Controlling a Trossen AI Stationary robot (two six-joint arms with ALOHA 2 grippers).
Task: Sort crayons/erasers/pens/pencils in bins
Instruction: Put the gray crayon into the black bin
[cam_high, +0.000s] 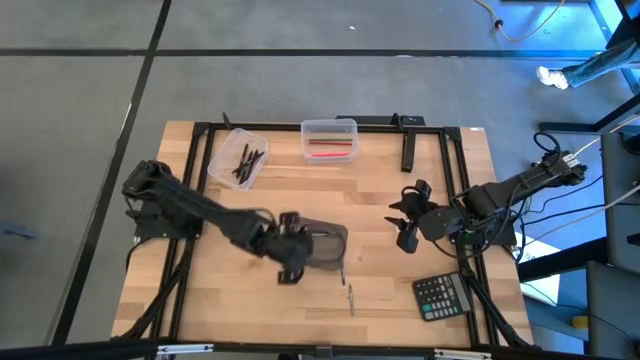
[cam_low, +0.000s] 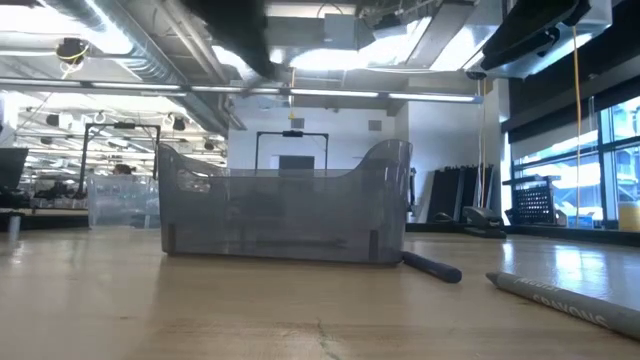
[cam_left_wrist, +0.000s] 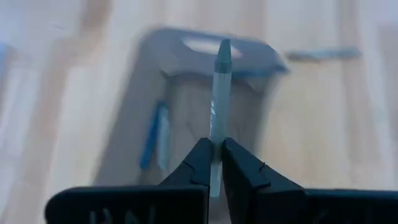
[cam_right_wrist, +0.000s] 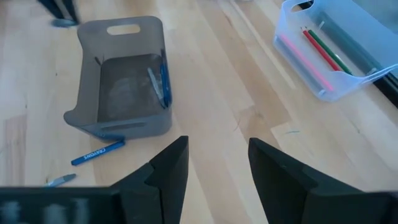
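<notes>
Smoky grey plastic marks the bin (cam_high: 325, 246) that sits near the middle of the wooden table (cam_high: 250, 315), and the left gripper (cam_left_wrist: 216, 163) hangs just at its left side with its fingers clamped on a pale grey crayon (cam_left_wrist: 219, 102), whose pointed tip sticks out over the bin's open top. Inside that bin two bluish crayons (cam_right_wrist: 160, 84) lie against one wall. On the table just outside it lie a blue crayon (cam_right_wrist: 97, 152) and a short grey one (cam_right_wrist: 60, 180); from above they show as thin sticks on the near side of the bin, toward the right. From table height the grey bin stands broadside, with a dark crayon (cam_low: 432, 267) against its right foot and a grey one (cam_low: 565, 300) closer to the camera. Far left on the table, a clear bin (cam_high: 240, 158) holds a heap of dark sticks, and far centre a second clear bin (cam_high: 329, 140) holds red, pink and green pencils (cam_right_wrist: 314, 53). The right gripper (cam_right_wrist: 217, 165) waits to the right of the grey bin, fingers spread apart and holding nothing. A black calculator (cam_high: 442, 296) lies at the near right, and a thick black bar (cam_high: 409, 150) stands at the far right
</notes>
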